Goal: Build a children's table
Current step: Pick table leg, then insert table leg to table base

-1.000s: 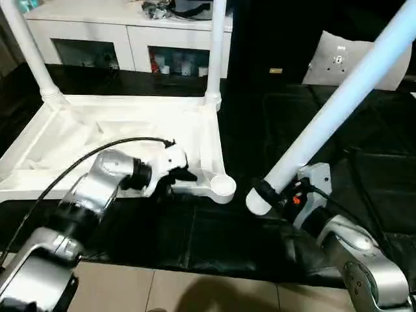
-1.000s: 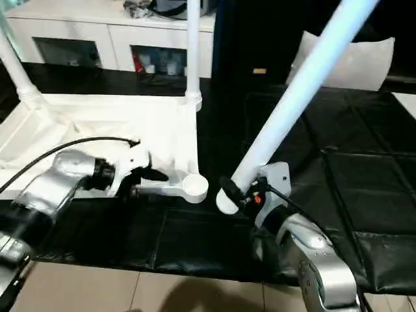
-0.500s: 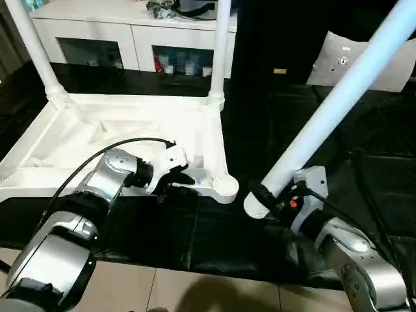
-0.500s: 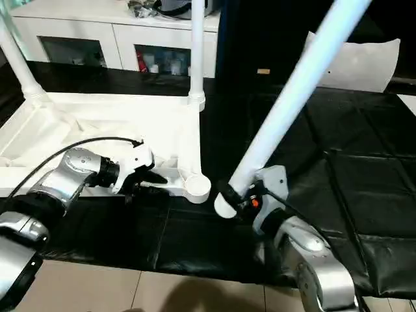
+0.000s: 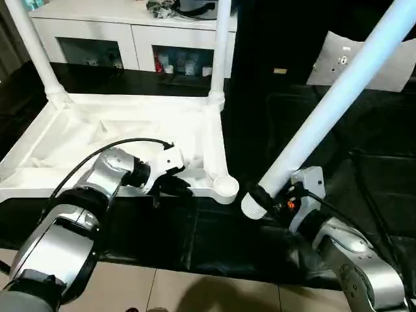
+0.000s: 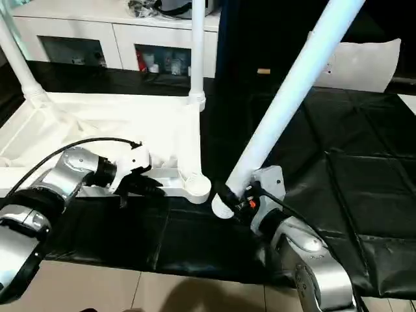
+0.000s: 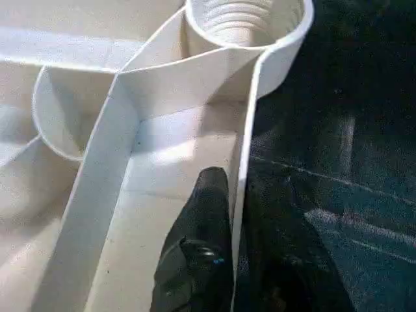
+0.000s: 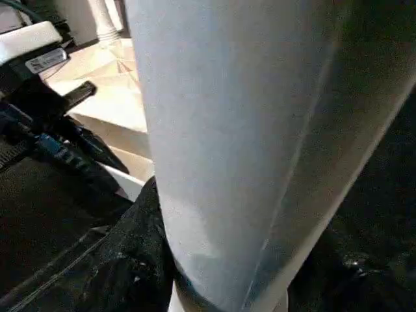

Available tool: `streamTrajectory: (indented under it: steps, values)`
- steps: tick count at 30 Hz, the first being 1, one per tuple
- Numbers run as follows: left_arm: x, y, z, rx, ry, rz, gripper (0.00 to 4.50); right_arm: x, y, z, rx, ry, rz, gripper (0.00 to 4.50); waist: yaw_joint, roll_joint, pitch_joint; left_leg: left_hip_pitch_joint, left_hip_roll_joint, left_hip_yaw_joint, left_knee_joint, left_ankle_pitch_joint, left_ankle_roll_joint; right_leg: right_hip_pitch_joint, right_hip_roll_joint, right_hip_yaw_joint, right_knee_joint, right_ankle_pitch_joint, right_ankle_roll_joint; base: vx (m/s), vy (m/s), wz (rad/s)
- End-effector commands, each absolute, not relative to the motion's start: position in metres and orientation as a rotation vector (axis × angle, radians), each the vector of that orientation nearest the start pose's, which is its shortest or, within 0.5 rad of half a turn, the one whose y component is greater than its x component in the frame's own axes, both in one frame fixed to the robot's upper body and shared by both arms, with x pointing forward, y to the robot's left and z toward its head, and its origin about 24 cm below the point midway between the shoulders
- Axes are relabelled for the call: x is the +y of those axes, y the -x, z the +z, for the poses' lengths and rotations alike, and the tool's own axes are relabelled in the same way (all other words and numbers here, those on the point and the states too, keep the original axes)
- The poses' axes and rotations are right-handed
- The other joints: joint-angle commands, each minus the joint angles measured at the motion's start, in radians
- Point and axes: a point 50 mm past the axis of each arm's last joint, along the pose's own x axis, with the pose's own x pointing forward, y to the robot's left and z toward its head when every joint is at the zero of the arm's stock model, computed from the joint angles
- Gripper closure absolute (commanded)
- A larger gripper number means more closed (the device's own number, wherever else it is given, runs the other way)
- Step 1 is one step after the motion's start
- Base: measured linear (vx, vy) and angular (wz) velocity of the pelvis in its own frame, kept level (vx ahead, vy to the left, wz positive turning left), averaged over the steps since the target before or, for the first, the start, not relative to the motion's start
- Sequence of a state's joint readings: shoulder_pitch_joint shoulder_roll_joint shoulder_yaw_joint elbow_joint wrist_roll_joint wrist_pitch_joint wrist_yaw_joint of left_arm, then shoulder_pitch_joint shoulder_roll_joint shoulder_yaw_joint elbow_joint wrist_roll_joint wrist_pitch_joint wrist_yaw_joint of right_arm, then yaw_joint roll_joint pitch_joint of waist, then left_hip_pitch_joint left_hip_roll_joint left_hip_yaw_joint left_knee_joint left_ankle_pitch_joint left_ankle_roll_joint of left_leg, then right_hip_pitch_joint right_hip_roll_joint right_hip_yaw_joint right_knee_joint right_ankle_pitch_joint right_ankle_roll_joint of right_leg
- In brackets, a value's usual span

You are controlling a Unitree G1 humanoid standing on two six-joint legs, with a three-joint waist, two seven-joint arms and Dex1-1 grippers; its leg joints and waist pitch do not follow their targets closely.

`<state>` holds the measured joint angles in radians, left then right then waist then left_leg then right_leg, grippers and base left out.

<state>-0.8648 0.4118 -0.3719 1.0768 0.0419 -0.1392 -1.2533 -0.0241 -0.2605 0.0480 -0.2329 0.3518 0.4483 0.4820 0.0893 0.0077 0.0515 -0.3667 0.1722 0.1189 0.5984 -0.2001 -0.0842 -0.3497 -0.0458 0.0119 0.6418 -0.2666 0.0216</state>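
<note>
The white table top (image 5: 97, 140) lies upside down on a black mat, ribs facing up. Two legs (image 5: 220, 45) (image 5: 36, 55) stand in its far corner sockets. The near right corner socket (image 5: 226, 188) (image 7: 244, 19) is empty. My left gripper (image 5: 174, 184) (image 7: 239, 182) is shut on the top's near rim just left of that socket, one finger inside the wall and one outside. My right gripper (image 5: 265, 196) is shut on the thick end of a third leg (image 5: 325, 110) (image 8: 247, 130). That leg slants up to the right, its end just right of the empty socket.
A white cabinet (image 5: 130, 32) with glass doors stands behind the table top. A flat white board (image 5: 354, 62) leans at the back right. The black mat (image 5: 364, 169) stretches to the right, and pale floor tiles (image 5: 162, 292) lie at the near edge.
My left gripper's fingers have closed on the near rim. The held leg's lower end has shifted slightly left towards the empty socket.
</note>
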Motion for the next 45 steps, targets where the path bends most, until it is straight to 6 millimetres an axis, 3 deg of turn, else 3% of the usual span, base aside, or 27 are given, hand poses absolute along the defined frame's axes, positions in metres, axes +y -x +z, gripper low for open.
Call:
streamTrajectory:
  steps: [1, 8, 10, 12, 13, 16, 17, 18, 19, 22, 23, 32, 45]
  values:
    - [0.158, -0.35, 0.066, 0.525, -0.527, -1.323, 4.36, -0.145, -0.248, 0.076, 0.157, -0.093, 0.645, 2.62, 0.004, 0.005, -0.06, 0.013, 0.038, 0.003, -0.075, -0.074, -0.02, 0.043, -0.079, 0.024, -0.063, 0.249, -0.238, 0.0, 0.0, 0.0]
    - [0.149, -0.338, 0.063, 0.485, -0.451, -1.417, 4.5, -0.129, -0.259, 0.097, 0.121, -0.116, 0.741, 2.62, -0.002, 0.001, -0.065, 0.009, 0.038, 0.004, -0.07, -0.011, 0.004, 0.05, -0.078, 0.022, -0.051, 0.361, -0.25, 0.0, 0.0, 0.0]
    - [0.144, -0.328, 0.058, 0.456, -0.453, -1.45, 4.5, -0.122, -0.264, 0.1, 0.133, -0.097, 0.788, 2.62, -0.004, 0.005, -0.066, 0.01, 0.04, 0.005, -0.069, -0.01, 0.006, 0.047, -0.077, 0.022, -0.05, 0.368, -0.253, 0.0, 0.0, 0.0]
    - [0.142, -0.323, 0.056, 0.433, -0.465, -1.457, 4.5, -0.118, -0.267, 0.099, 0.15, -0.085, 0.81, 2.62, 0.0, 0.005, -0.066, 0.012, 0.04, 0.008, -0.069, -0.012, 0.008, 0.046, -0.075, 0.021, -0.051, 0.36, -0.249, 0.0, 0.0, 0.0]
    - [0.14, -0.319, 0.054, 0.413, -0.471, -1.466, 4.5, -0.116, -0.268, 0.098, 0.165, -0.062, 0.831, 2.62, 0.002, -0.001, -0.065, 0.012, 0.041, 0.01, -0.07, -0.019, 0.008, 0.045, -0.075, 0.022, -0.055, 0.341, -0.243, 0.0, 0.0, 0.0]
    - [0.139, -0.313, 0.052, 0.384, -0.477, -1.475, 4.5, -0.114, -0.269, 0.093, 0.206, -0.028, 0.871, 2.62, 0.003, -0.001, -0.063, 0.011, 0.043, 0.01, -0.073, -0.037, 0.001, 0.045, -0.078, 0.021, -0.056, 0.289, -0.238, 0.0, 0.0, 0.0]
    - [0.138, -0.31, 0.052, 0.373, -0.478, -1.472, 4.5, -0.113, -0.268, 0.089, 0.243, -0.015, 0.894, 2.62, 0.002, -0.007, -0.062, 0.012, 0.043, 0.013, -0.074, -0.043, 0.001, 0.043, -0.077, 0.022, -0.059, 0.262, -0.234, 0.0, 0.0, 0.0]
    - [0.137, -0.308, 0.051, 0.365, -0.472, -1.468, 4.5, -0.112, -0.267, 0.085, 0.271, 0.002, 0.915, 2.62, -0.001, -0.004, -0.061, 0.01, 0.043, 0.012, -0.075, -0.043, 0.002, 0.043, -0.076, 0.021, -0.058, 0.249, -0.232, 0.0, 0.0, 0.0]
    - [0.137, -0.305, 0.052, 0.36, -0.466, -1.462, 4.5, -0.113, -0.266, 0.082, 0.298, 0.016, 0.927, 2.62, 0.0, -0.013, -0.062, 0.01, 0.042, 0.015, -0.074, -0.037, 0.011, 0.043, -0.077, 0.022, -0.058, 0.24, -0.227, 0.0, 0.0, 0.0]
    - [0.138, -0.301, 0.053, 0.355, -0.47, -1.449, 4.5, -0.115, -0.266, 0.077, 0.337, 0.04, 0.932, 2.62, -0.002, -0.009, -0.059, 0.012, 0.043, 0.017, -0.074, -0.042, 0.02, 0.035, -0.077, 0.022, -0.062, 0.194, -0.222, 0.0, 0.0, 0.0]
    - [0.139, -0.301, 0.054, 0.355, -0.471, -1.448, 4.5, -0.115, -0.266, 0.076, 0.345, 0.043, 0.931, 2.62, -0.002, -0.014, -0.059, 0.011, 0.043, 0.019, -0.074, -0.041, 0.023, 0.035, -0.077, 0.023, -0.063, 0.189, -0.22, 0.0, 0.0, 0.0]
    - [0.145, -0.299, 0.056, 0.372, -0.494, -1.434, 4.5, -0.12, -0.266, 0.072, 0.397, 0.06, 0.94, 2.62, -0.006, -0.007, -0.063, 0.009, 0.039, 0.022, -0.069, -0.012, 0.038, 0.033, -0.073, 0.023, -0.058, 0.242, -0.22, 0.0, 0.0, 0.0]
    - [0.143, -0.292, 0.061, 0.365, -0.474, -1.483, 4.5, -0.121, -0.264, 0.064, 0.451, 0.049, 0.964, 2.62, -0.007, -0.01, -0.064, 0.01, 0.041, 0.023, -0.068, -0.011, 0.046, 0.034, -0.073, 0.022, -0.058, 0.251, -0.237, 0.0, 0.0, 0.0]
